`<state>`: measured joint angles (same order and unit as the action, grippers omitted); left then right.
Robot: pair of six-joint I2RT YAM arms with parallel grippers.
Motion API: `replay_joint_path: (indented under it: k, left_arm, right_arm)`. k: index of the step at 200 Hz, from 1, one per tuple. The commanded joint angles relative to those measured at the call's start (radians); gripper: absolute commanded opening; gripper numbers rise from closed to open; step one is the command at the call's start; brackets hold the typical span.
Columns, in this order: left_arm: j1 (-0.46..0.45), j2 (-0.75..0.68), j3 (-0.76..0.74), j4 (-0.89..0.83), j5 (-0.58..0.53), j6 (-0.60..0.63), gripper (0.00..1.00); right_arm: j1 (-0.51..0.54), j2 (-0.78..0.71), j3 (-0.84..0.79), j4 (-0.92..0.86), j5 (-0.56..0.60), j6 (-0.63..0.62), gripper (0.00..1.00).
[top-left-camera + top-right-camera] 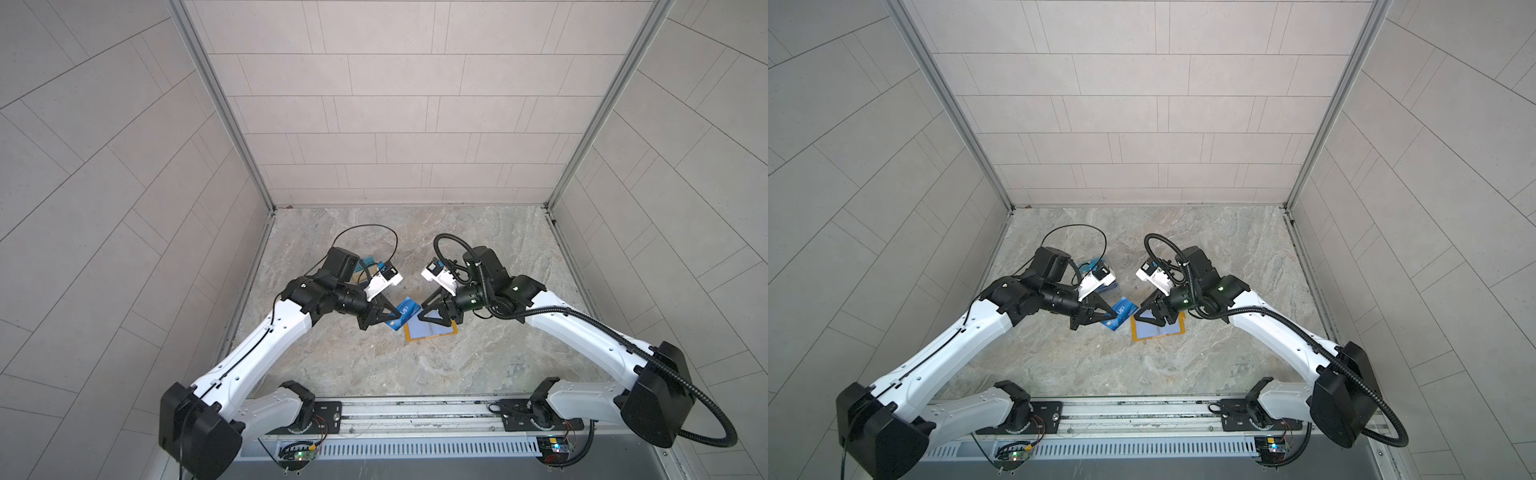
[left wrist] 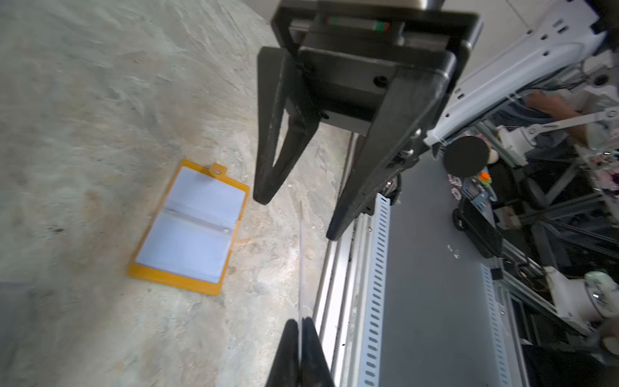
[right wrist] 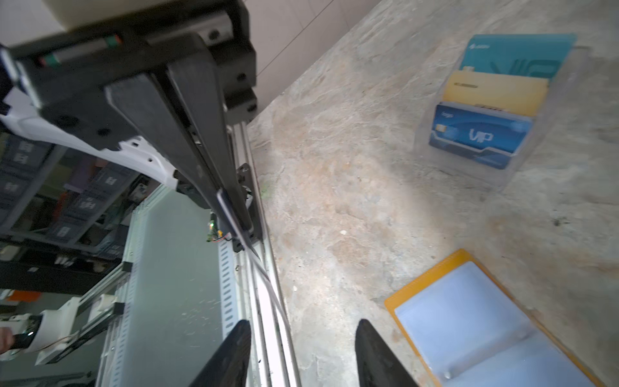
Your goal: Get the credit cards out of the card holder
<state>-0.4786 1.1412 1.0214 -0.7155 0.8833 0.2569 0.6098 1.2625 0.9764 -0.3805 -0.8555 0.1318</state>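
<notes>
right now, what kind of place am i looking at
Probably a robotics lab test cell. A left arm and right arm are mounted on an aluminium rail. Tile-pattern panels box in a marble-look tabletop. The right wrist view shows shelved storage bins beyond it.

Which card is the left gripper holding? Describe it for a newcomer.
On the marbled tabletop, find the open mustard-yellow card holder near the middle. Just left of it in both top views, the left gripper pinches a blue card marked VIP. A similar blue card sits in the clear acrylic stand; this one is the only card in a gripper.
</notes>
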Motion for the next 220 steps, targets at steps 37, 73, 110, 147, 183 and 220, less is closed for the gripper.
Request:
replay_joint_path:
  k: [37,73,110,147,183,220]
  left_arm:
    - [0.046,0.091,0.127,-0.148,-0.386,0.254,0.0]
    - [0.098,0.211,0.217,-0.201,-0.439,0.357,0.0]
    - [0.11,0.298,0.279,-0.216,-0.491,0.462,0.0]
    - [0.129,0.453,0.381,-0.272,-0.568,0.523,0.0]
    - [0.129,0.543,0.4,-0.239,-0.636,0.542,0.0]
    - [0.129,0.604,0.408,-0.179,-0.662,0.539,0.0]
  right_arm:
    - [0.002,-0.041,-0.007,-0.021,0.402,0.054,0.58]
    - [0.002,-0.092,-0.037,-0.049,0.545,0.035,0.61]
    - [0.003,-0.126,-0.052,-0.094,0.635,0.022,0.62]
    - [0.003,-0.165,-0.068,-0.112,0.678,0.027,0.64]
    - [0.002,-0.185,-0.073,-0.123,0.7,0.035,0.64]
    - [0.002,-0.188,-0.077,-0.121,0.709,0.035,0.64]
